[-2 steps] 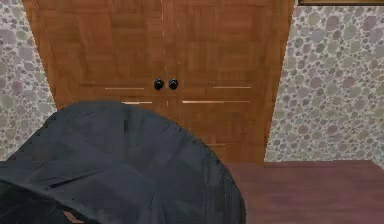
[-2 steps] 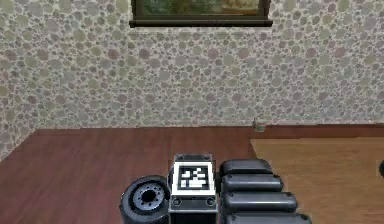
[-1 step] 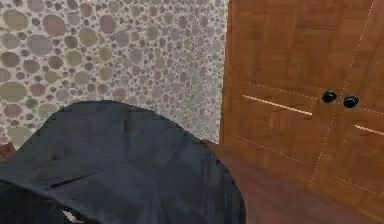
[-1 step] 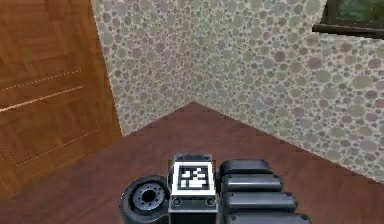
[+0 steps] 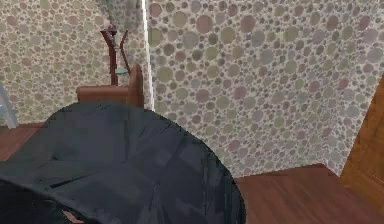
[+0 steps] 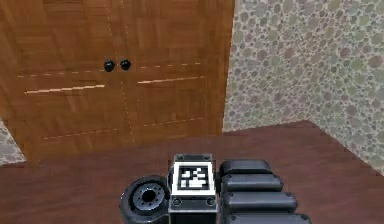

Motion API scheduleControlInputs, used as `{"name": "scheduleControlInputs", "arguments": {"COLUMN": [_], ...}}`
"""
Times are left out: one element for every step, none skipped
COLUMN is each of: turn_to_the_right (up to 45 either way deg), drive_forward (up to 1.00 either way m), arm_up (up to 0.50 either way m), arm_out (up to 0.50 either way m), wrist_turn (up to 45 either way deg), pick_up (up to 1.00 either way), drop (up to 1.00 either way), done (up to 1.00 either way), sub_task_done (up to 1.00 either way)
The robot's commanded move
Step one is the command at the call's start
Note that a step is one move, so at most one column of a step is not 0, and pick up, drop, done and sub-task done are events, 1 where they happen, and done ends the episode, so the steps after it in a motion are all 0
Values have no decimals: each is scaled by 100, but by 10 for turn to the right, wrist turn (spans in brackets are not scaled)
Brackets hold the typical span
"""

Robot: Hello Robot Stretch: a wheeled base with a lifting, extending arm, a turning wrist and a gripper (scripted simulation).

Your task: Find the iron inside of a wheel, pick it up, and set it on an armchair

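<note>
Jaws first: you cannot tell how they stand, nor whether they hold anything, because their far end cannot be made out. Along the arm side view's bottom edge you see a white marker square, a dark round housing just left of it and stacked dark arm segments to its right, over dark wood floor. Beyond stand wooden double doors with two black knobs. Where the iron lies you cannot tell. In the forward view a big dark rounded mass covers the lower left, too close to name. Behind it rise a brown furniture piece and a dark red coat stand against spotted wallpaper.
</note>
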Motion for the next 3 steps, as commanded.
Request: {"name": "scheduleControlInputs", "arguments": {"turn_to_the_right": [0,-450,-120], "drive_forward": [10,0,0], "arm_up": [0,0,0], "arm_out": [0,0,0], "wrist_turn": [0,0,0], "pick_up": [0,0,0], "drop": [0,0,0], "done": [0,0,0], "sub_task_done": [0,0,0]}}
